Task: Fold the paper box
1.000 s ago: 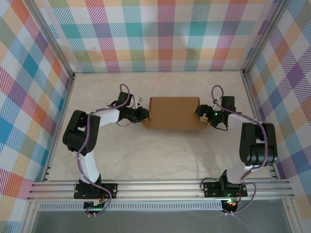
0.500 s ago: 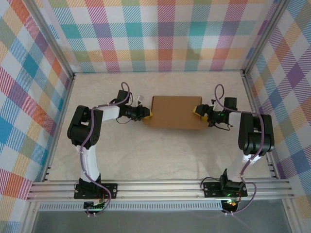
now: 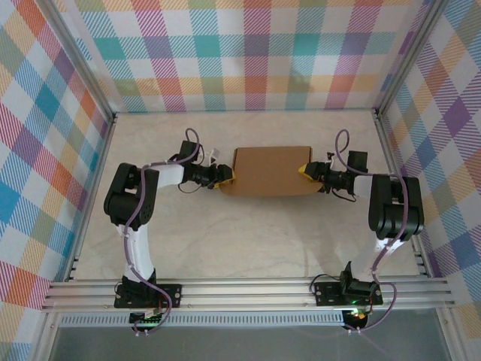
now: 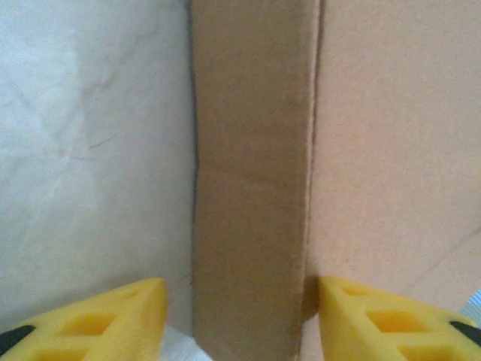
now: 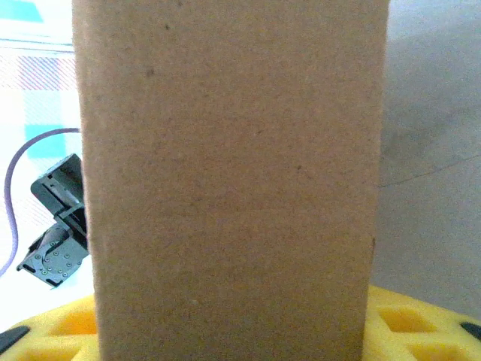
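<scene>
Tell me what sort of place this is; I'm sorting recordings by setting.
Likely a robot test cell: plaid walls around a table, left arm and right arm bolted to an aluminium rail, the paper box between them.

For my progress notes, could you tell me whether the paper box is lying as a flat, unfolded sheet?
No, from above the paper box is a compact brown rectangle with no flaps spread over the table.

The plain brown, unprinted cardboard paper box (image 3: 270, 171) lies flat on the pale worktop (image 3: 248, 241), folded into a shallow rectangle but not yet shut. It sits slightly toward 1 o'clock from the middle, with its long sides running from 9 to 3 o'clock.
</scene>
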